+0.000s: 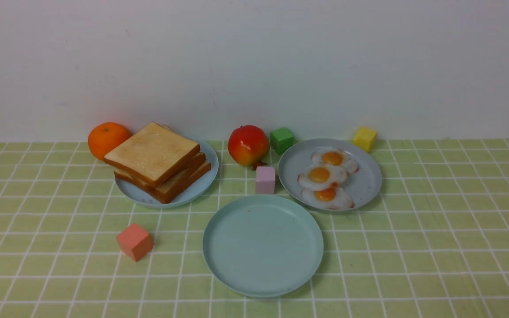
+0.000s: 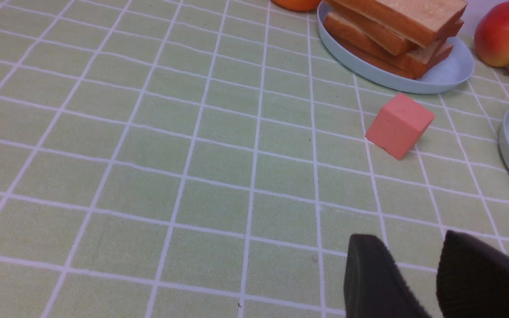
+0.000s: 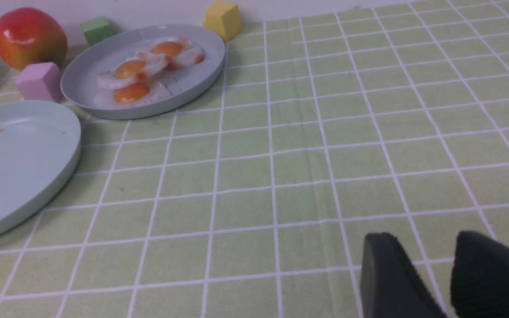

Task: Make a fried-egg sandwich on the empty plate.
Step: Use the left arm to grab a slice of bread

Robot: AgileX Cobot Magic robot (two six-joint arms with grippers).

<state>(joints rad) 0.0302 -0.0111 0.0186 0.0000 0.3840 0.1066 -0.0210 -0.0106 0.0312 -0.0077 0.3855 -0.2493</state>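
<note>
On the green checked cloth (image 1: pixel 435 247), the round pale teal plastic plate (image 1: pixel 263 245) lies empty at front centre. Behind it, square golden toast slices (image 1: pixel 155 157) are stacked on a sky-blue plate (image 1: pixel 201 183) to the left, and three glossy fried eggs (image 1: pixel 323 175) lie on a greyer plate (image 1: pixel 365 181) to the right. The left gripper (image 2: pixel 411 238) and right gripper (image 3: pixel 424 236) are parted, holding nothing.

Ahead of me stands a plain off-white wall (image 1: pixel 254 57), matte, with a few faint scuffs. It meets the back edge of my worktop (image 1: pixel 457 229), which is covered by a pale green cloth (image 1: pixel 38 229) gridded with thin white lines. The light is soft and even, throwing only short, weak shadows. A shallow crease runs through the cloth on my right.
</note>
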